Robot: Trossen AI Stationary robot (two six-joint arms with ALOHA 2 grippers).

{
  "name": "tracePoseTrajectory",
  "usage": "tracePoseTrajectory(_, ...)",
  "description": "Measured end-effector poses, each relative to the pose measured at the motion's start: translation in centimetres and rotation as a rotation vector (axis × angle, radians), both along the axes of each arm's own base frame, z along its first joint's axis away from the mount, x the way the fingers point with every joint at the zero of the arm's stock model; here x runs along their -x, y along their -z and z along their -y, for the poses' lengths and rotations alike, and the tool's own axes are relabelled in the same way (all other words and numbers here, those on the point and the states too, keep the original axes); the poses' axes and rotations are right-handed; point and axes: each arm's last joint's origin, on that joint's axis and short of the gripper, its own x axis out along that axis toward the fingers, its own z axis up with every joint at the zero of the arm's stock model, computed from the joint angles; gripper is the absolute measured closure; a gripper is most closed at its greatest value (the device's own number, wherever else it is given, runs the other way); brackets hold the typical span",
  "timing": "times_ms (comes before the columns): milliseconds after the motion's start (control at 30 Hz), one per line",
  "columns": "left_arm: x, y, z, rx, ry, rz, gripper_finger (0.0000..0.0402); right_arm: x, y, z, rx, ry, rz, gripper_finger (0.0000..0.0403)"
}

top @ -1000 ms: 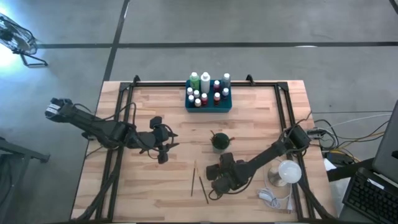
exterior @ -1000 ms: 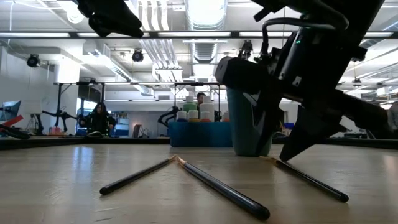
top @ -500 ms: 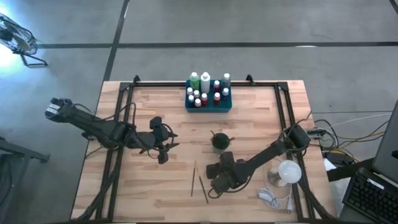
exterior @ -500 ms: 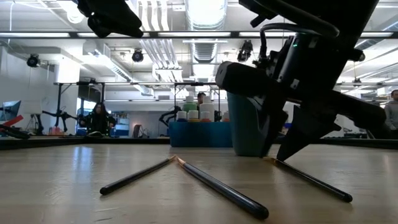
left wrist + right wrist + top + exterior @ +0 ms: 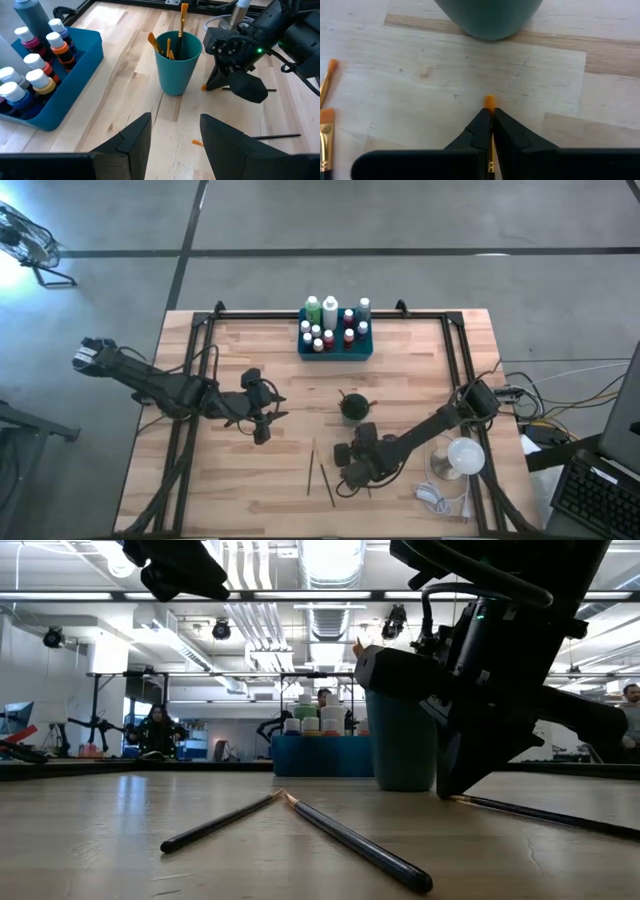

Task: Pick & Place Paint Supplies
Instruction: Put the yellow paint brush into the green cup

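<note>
My right gripper (image 5: 490, 127) is shut on a thin dark paintbrush (image 5: 540, 815) just in front of the teal cup (image 5: 352, 408), which holds several brushes (image 5: 175, 42). Two more paintbrushes (image 5: 311, 465) (image 5: 327, 485) lie flat on the wood to the left of that gripper, their orange tips toward the cup. The white-capped paint bottles (image 5: 330, 320) stand in the blue tray (image 5: 335, 352) at the table's far edge. My left gripper (image 5: 172, 145) hangs open above the table's left middle, holding nothing. My right gripper pinches the paintbrush just behind its orange bristle tip (image 5: 490, 104), between the free ends of its two fingers (image 5: 475, 132). The fingers slant steeply down from the table's right. The handle (image 5: 580, 823) trails low over the table toward the right, its free end outside the low view.
A white round lamp-like object (image 5: 462, 455) and a white cable (image 5: 435, 496) lie near the table's right front corner. Black frame rails (image 5: 195, 330) run along the table's sides. Bare wood lies between the cup and the tray.
My right gripper has shut on the paintbrush near its bristle end without shifting place. The brush has turned: its handle end has swung toward the table's right edge, while the tip has stayed in front of the cup.
</note>
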Motion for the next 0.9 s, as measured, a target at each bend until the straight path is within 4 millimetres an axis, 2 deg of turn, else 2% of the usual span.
tracePoseTrajectory(200,0.0,0.0,0.0,0.000,0.000,0.000,0.0227,-0.3,-0.5,-0.2,-0.001,-0.031,-0.011,0.0393)
tracePoseTrajectory(433,0.0,0.0,0.0,0.001,0.001,0.000,0.0227,-1.3,-2.1,-0.9,-0.037,-0.111,-0.009,0.0394)
tracePoseTrajectory(567,0.0,0.0,0.0,0.001,0.002,0.000,0.0227,-1.2,-4.1,-1.8,-0.041,-0.160,0.008,0.0394)
tracePoseTrajectory(733,0.0,0.0,0.0,0.006,-0.001,0.001,0.0227,-0.9,-5.7,-2.3,0.013,-0.179,0.040,0.0395)
tracePoseTrajectory(900,0.0,0.0,0.0,0.009,-0.002,0.001,0.0227,-0.3,-8.7,-2.9,0.088,-0.217,0.136,0.0395)
